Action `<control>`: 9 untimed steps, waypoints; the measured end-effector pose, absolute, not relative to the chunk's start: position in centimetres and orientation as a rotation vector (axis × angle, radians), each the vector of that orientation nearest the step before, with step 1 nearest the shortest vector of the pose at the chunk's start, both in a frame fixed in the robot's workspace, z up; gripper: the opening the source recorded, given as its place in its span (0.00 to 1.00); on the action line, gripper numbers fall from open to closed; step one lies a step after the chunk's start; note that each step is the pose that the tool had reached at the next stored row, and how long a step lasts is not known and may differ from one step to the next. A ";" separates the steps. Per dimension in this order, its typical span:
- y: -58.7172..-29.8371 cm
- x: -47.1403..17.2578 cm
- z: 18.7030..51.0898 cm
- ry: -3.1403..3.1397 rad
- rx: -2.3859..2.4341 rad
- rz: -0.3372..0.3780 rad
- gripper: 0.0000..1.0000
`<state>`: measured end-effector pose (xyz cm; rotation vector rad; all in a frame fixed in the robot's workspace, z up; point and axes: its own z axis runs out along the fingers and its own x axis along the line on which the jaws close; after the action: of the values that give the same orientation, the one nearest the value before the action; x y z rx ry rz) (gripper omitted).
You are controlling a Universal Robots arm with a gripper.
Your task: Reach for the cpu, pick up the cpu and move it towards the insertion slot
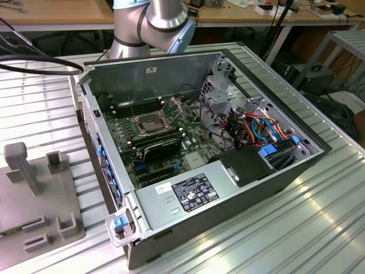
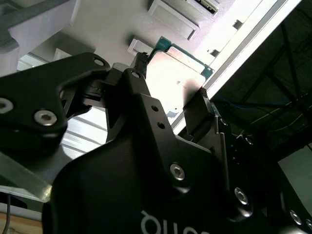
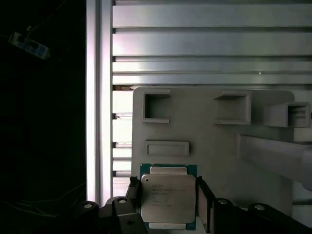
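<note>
In both wrist views the cpu (image 3: 168,201), a small square chip with a dull silver face on a green board, sits between my gripper's two black fingers. The gripper (image 3: 168,192) is shut on it, one finger (image 3: 135,194) against each opposite edge. The second wrist view shows the cpu (image 2: 181,73) in the gripper (image 2: 173,80) from above, close over a pale grey fixture plate (image 3: 209,146). The insertion slot (image 1: 149,124) lies on the motherboard inside the open computer case, its hinged metal frame (image 1: 173,106) raised. The arm (image 1: 153,23) rises behind the case.
The grey fixture plate (image 1: 34,188) with notched blocks and an upright post (image 1: 20,162) lies on the ribbed metal table at the exterior view's left of the case (image 1: 228,188). Inside the case are a black expansion card (image 1: 162,147), cables and a drive cage.
</note>
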<state>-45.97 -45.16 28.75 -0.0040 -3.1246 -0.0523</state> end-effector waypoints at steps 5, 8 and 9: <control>-45.2 -46.0 29.3 -3.123 -0.004 -0.052 0.55; -45.2 -46.0 29.5 -3.122 -0.004 -0.052 0.55; -45.2 -46.0 29.6 -3.122 -0.004 -0.052 0.55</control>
<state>-45.97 -45.16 29.58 -0.0042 -3.1221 -0.0523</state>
